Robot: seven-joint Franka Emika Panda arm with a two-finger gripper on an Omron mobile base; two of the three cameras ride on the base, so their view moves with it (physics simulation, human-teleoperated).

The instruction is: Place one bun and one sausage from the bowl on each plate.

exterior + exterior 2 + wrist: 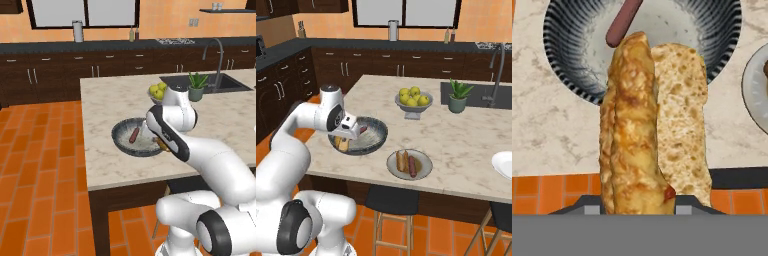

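Gripper (637, 202) jaws clamped on long, crusty golden bun (632, 125) above ribbed dark bowl (562, 55) w/ smooth reddish sausage (622, 22).

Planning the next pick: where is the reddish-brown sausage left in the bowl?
The reddish-brown sausage lies inside the wide dark grey bowl, left of the arm in the left base view, beyond the held golden bun in the hand view.

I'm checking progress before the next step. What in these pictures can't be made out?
- Gripper fingertips, hand view: covered by the bun it carries.
- Bowl near side, right base view: hidden behind the robot's hand.
- White plate, right base view: cut by the right edge, so any contents are unseen.
- Greyish-beige plate, hand view: cut off at the right edge.
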